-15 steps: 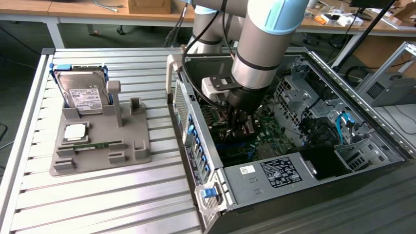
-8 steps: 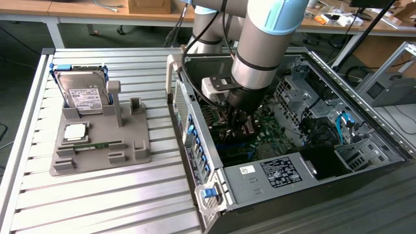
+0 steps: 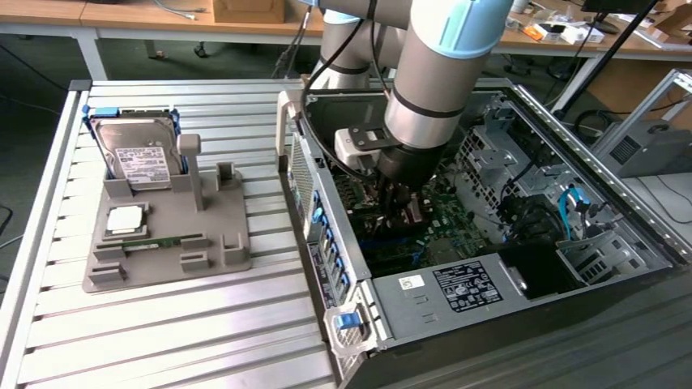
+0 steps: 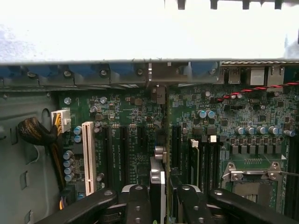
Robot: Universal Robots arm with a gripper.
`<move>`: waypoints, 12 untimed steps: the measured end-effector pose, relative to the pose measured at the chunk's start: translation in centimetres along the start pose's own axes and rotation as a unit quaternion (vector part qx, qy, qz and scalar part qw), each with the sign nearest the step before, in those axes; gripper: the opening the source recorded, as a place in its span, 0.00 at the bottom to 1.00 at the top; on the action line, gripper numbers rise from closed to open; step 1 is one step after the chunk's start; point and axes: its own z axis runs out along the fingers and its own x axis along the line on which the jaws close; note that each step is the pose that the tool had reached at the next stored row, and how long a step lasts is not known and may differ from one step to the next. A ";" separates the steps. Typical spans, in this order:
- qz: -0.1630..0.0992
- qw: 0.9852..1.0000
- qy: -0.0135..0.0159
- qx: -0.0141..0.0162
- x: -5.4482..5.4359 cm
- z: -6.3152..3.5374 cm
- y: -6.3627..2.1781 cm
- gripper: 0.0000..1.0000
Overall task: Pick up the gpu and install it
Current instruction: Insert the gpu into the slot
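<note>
Fingers (image 4: 138,205) of the gripper (image 4: 159,205) are seen closed on the gpu (image 4: 158,179) in the wrist view, where the card is held edge-on between them, its thin green board and silver part running straight down toward the motherboard (image 4: 131,140). The card is positioned above the row of black expansion slots, next to the white slot (image 4: 88,156), with its far end reaching toward the rear wall of the case, where the slot bracket (image 4: 158,74) is seen.

In the exterior view, the arm (image 3: 433,73) is lowered into the open computer case (image 3: 605,203), and the gripper (image 3: 398,212) is set close over the green board inside. On the exterior view's left, a grey holder tray (image 3: 162,251) is seen on the slatted table (image 3: 162,340); a hard drive (image 3: 138,158), a processor (image 3: 126,219) and a memory stick (image 3: 151,241) are kept in it.
</note>
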 end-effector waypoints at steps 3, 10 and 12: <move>0.001 1.000 0.000 0.000 0.0 0.02 0.01 0.27; 0.003 1.000 0.000 0.000 0.0 0.32 0.03 0.27; 0.003 1.000 0.000 0.000 0.0 0.38 0.03 0.27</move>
